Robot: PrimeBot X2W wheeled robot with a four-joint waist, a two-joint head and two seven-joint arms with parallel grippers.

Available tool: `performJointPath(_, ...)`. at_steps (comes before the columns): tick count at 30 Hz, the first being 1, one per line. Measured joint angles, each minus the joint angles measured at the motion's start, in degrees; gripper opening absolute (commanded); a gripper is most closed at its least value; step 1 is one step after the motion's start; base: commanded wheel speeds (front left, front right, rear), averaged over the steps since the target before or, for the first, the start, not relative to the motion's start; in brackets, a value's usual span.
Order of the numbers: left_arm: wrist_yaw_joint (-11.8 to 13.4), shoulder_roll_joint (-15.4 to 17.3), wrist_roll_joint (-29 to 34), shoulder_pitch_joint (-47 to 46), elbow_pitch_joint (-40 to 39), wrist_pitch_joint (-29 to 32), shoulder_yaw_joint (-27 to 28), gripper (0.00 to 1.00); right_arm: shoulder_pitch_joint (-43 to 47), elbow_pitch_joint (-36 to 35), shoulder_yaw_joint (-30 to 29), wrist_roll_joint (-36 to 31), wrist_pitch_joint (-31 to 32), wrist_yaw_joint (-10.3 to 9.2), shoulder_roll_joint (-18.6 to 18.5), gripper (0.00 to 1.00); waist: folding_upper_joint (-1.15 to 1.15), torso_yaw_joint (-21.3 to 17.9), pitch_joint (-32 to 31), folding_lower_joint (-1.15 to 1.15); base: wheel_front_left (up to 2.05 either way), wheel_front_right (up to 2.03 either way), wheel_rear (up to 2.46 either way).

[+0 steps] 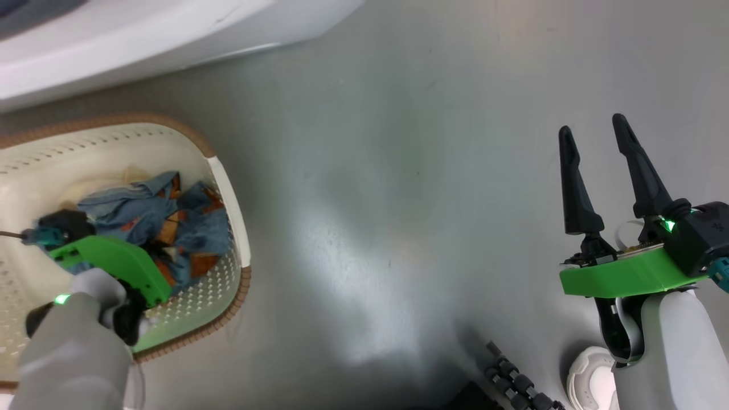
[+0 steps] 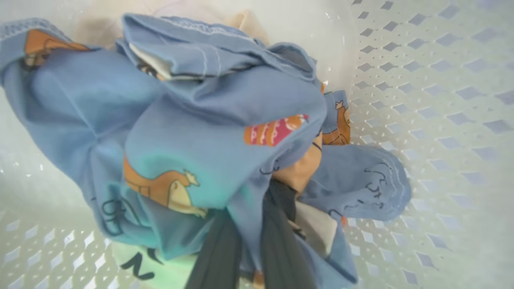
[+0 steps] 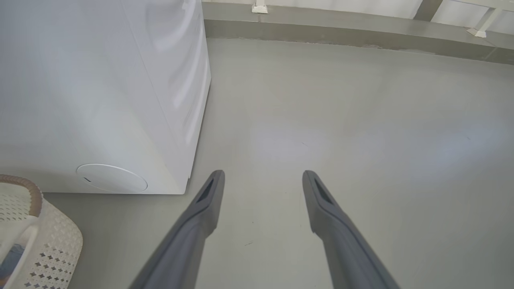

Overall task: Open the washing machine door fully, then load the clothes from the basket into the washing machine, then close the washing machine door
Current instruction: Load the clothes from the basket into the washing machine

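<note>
Loading looks barely begun: my left tool (image 2: 251, 224) sits narrow, pinching a fold of the clothes (image 2: 192, 120) inside the basket (image 2: 421, 100). The right tool (image 1: 592, 126) is wide and empty. I can't tell the washing machine door's state.

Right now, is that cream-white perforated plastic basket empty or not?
Not empty: light blue cartoon-print clothes lie bundled inside the basket, with bare perforated wall around them.

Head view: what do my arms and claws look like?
Left arm and right arm: pale grey forearms, bright green wrist plates, black housings with green lights, teal connectors. The right claw has two long, tapered black fingers.
</note>
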Motion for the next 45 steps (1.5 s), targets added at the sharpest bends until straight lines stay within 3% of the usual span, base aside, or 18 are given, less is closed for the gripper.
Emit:
performJointPath(16, 0.00, -3.99, -0.58, 9.18, 0.20, -14.45, -0.60, 0.00, 0.83, 4.63, 1.42, 0.91, 0.00, 0.04, 0.01, 1.00, 0.00, 3.39, -11.89, 0.00, 0.00, 0.00, 0.00)
performJointPath(28, -0.01, -6.47, -0.42, 17.84, -3.64, -18.61, -1.45, 0.00, 7.73, 6.81, 0.80, 0.33, 0.00, 0.04, 0.01, 1.00, 0.00, 7.08, -24.34, 0.00, 0.00, 0.00, 0.00)
performJointPath(45, 7.38, -6.09, 7.95, 34.63, -26.41, -19.07, 0.03, 0.00, 14.64, 8.39, 0.03, 0.33, 0.00, 0.04, -0.45, 1.00, 0.00, 11.39, -37.23, 0.00, 0.00, 0.00, 0.00)
